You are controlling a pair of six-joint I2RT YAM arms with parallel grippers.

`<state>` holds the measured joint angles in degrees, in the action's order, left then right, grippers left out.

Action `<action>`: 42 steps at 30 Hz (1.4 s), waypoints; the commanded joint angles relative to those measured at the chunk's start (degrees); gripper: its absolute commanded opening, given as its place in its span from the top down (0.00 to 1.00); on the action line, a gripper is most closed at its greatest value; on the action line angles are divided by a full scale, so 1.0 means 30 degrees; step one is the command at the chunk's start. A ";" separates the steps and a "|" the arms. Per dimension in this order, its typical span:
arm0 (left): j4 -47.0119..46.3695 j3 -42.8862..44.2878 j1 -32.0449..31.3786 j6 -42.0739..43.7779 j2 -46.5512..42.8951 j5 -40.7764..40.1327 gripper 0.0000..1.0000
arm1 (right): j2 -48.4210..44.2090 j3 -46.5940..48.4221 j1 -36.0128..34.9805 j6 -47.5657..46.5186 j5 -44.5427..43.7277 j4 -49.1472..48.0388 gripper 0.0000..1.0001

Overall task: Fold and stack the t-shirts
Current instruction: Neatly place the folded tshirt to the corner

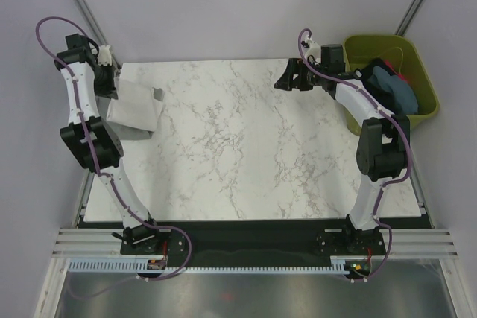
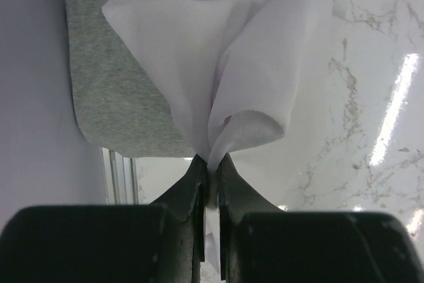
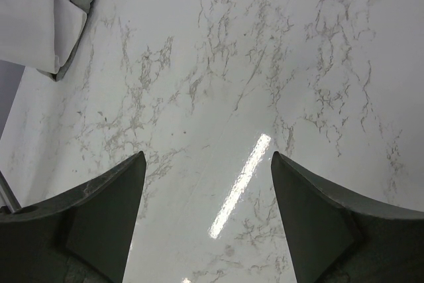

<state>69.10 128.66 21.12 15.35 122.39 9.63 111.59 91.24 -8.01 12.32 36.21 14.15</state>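
A folded white t-shirt [image 1: 136,104] lies on a folded grey t-shirt [image 1: 139,133] at the far left of the marble table [image 1: 246,139]. My left gripper [image 2: 212,160] is shut on a pinched fold of the white shirt [image 2: 232,64], with the grey shirt [image 2: 112,91] under it. My right gripper [image 3: 208,164] is open and empty above bare table at the far right; in the top view it [image 1: 287,80] is near the bin. The white and grey stack shows in the right wrist view's top left corner [image 3: 40,18]. Blue-teal and dark shirts [image 1: 393,86] lie in the bin.
An olive-green plastic bin [image 1: 417,57] stands off the table's far right corner. Grey walls close the back and the sides. A metal rail [image 2: 119,173] runs along the table's left edge.
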 commanded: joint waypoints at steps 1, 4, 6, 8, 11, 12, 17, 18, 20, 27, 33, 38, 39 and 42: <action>-0.1294 0.0707 0.0107 0.0536 0.0891 -0.2529 0.98 | 0.0098 -0.0092 0.0034 -0.0033 0.0383 -0.0704 0.15; -0.1995 0.0736 0.0136 0.0682 0.1447 -0.3179 0.98 | 0.0039 -0.0209 0.0034 -0.0092 0.0353 -0.0704 0.15; -0.2494 0.0707 0.0136 0.0828 0.1742 -0.4173 0.98 | -0.0019 -0.0355 0.0062 -0.0150 0.0324 -0.0704 0.15; -0.3286 0.0765 0.0136 0.1207 0.2297 -0.5286 0.98 | -0.0077 -0.0472 0.0062 -0.0179 0.0324 -0.0733 0.15; -0.4017 0.1175 0.0136 0.1531 0.3060 -0.6546 0.98 | -0.0107 -0.0444 0.0033 -0.0209 0.0295 -0.0704 0.15; -0.4252 0.1147 0.0136 0.1561 0.3177 -0.6810 0.98 | -0.0136 -0.0472 0.0033 -0.0267 0.0295 -0.0733 0.15; -0.5015 0.1380 0.0136 0.1736 0.3823 -0.7954 0.98 | -0.0166 -0.0472 0.0062 -0.0238 0.0295 -0.0645 0.15; -0.5103 0.1352 0.0136 0.1795 0.3968 -0.8071 0.98 | -0.0195 -0.0415 0.0034 -0.0296 0.0295 -0.0645 0.15; -0.5220 0.1264 0.0136 0.1912 0.4086 -0.8569 0.98 | -0.0137 -0.0443 0.0034 -0.0297 0.0295 -0.0645 0.15; -0.5865 0.1322 0.0224 0.2293 0.4730 -0.9449 0.98 | 0.0127 -0.0209 0.0004 -0.0180 0.0324 -0.0645 0.14; -0.6363 0.1439 0.0253 0.2587 0.5229 -1.0035 0.98 | 0.0186 -0.0150 -0.0113 -0.0297 0.0236 -0.0645 0.14; -0.6626 0.1556 0.0282 0.2820 0.5638 -1.0562 0.98 | 0.0128 -0.0238 -0.0288 -0.0502 0.0148 -0.0558 0.14; -0.6656 0.1585 0.0283 0.2879 0.5640 -1.0534 0.98 | 0.0156 -0.0209 -0.0318 -0.0531 0.0148 -0.0557 0.14; -0.6803 0.1644 0.0283 0.2822 0.5815 -1.0651 0.98 | 0.0128 -0.0209 -0.0347 -0.0560 0.0119 -0.0528 0.14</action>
<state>51.99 130.67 21.19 21.32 139.39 -19.20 111.61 89.97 -8.69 12.05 36.14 13.87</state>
